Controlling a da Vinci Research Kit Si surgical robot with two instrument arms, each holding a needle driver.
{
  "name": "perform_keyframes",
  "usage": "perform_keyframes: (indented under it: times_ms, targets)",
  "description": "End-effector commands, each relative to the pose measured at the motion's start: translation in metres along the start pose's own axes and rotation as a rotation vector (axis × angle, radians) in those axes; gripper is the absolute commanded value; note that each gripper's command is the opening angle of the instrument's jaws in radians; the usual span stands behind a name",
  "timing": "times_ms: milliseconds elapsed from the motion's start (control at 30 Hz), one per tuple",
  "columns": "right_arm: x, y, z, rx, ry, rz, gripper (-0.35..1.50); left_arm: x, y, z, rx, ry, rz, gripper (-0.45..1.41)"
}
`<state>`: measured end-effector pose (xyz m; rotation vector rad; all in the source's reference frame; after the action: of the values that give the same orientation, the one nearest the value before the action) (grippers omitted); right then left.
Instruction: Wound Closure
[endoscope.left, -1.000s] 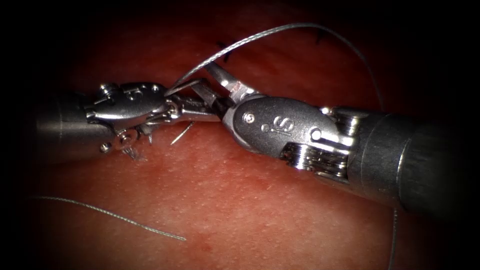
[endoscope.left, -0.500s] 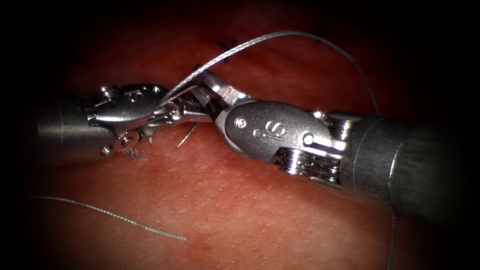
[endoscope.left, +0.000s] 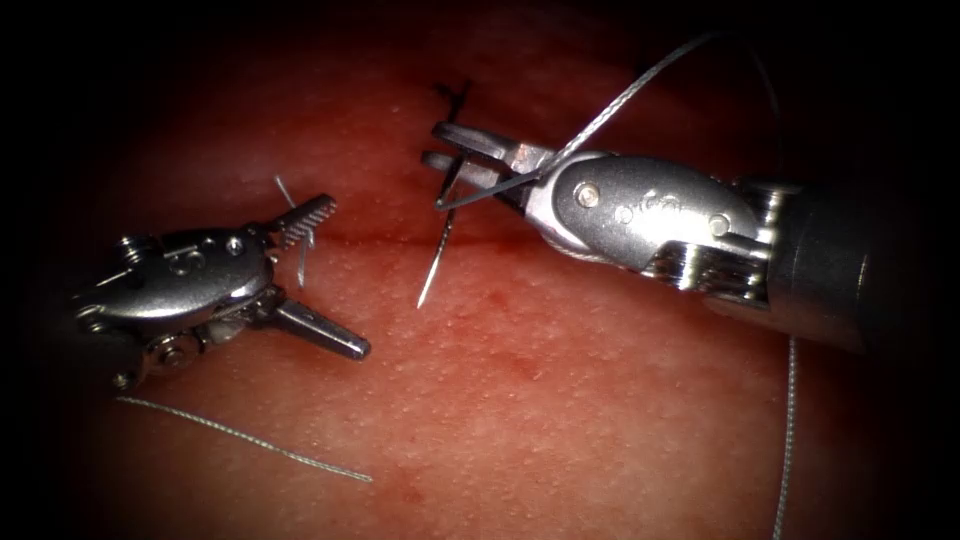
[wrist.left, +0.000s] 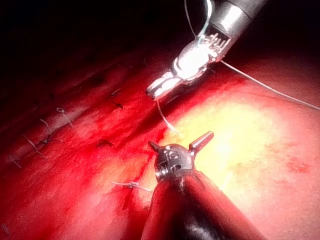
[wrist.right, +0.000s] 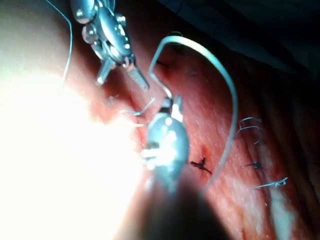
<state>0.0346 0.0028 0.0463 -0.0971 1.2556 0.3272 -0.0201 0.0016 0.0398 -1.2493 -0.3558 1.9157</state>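
A dark backdrop (wrist.right: 260, 30) lies beyond the red surface.

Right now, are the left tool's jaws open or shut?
Open. In the endoscope view the left tool has its two jaws spread wide apart with nothing between them; the right tool holds the needle.

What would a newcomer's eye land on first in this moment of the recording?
Probably the right tool, coming in from the right with its fingers shut on the curved needle, which hangs free above the tissue, tip pointing down. Next, the left tool at the left, fingers spread wide and holding nothing. The thread arcs up from the right tool.
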Motion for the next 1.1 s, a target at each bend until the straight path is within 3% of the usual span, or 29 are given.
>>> perform_keyframes:
  times_ms: [33, 67, 100, 133, 200, 233, 400, 567, 633, 833, 1100]
  targets:
    - [-0.0009, 0.0021, 0.0014, 0.047, 0.004, -0.010, -0.35, -0.0008, 0.0003, 0.0007, 0.011, 0.004, 0.085, 0.80]
    - [-0.0012, 0.0025, 0.0016, 0.068, 0.008, -0.023, -0.35, -0.0012, 0.0004, 0.0008, 0.019, 0.007, 0.116, 0.73]
    - [-0.0018, 0.0034, 0.0021, 0.110, 0.028, -0.056, -0.35, -0.0018, 0.0004, 0.0012, 0.038, 0.031, 0.192, 0.44]
    - [-0.0024, 0.0041, 0.0025, 0.134, 0.054, -0.077, -0.35, -0.0021, -0.0001, 0.0016, 0.064, 0.078, 0.226, -0.03]
    - [-0.0030, 0.0045, 0.0029, 0.150, 0.081, -0.099, -0.35, -0.0022, -0.0007, 0.0020, 0.084, 0.111, 0.262, -0.41]
    - [-0.0031, 0.0046, 0.0030, 0.152, 0.090, -0.107, -0.35, -0.0023, -0.0009, 0.0022, 0.091, 0.119, 0.279, -0.45]
    - [-0.0044, 0.0032, 0.0048, 0.146, 0.175, -0.215, -0.35, -0.0035, -0.0022, 0.0038, 0.121, 0.109, 0.302, -0.45]
    - [-0.0040, 0.0017, 0.0067, 0.158, 0.193, -0.325, -0.35, -0.0057, -0.0026, 0.0059, 0.118, -0.077, 0.320, -0.45]
    - [-0.0034, 0.0010, 0.0080, 0.154, 0.218, -0.402, -0.35, -0.0072, -0.0033, 0.0070, 0.176, -0.126, 0.334, -0.22]
    - [-0.0033, 0.0000, 0.0087, 0.141, 0.214, -0.521, -0.35, -0.0089, -0.0048, 0.0073, 0.296, -0.226, 0.345, -0.11]
    - [-0.0044, -0.0008, 0.0102, 0.134, 0.228, -0.573, -0.35, -0.0103, -0.0052, 0.0071, 0.343, -0.295, 0.346, 0.00]
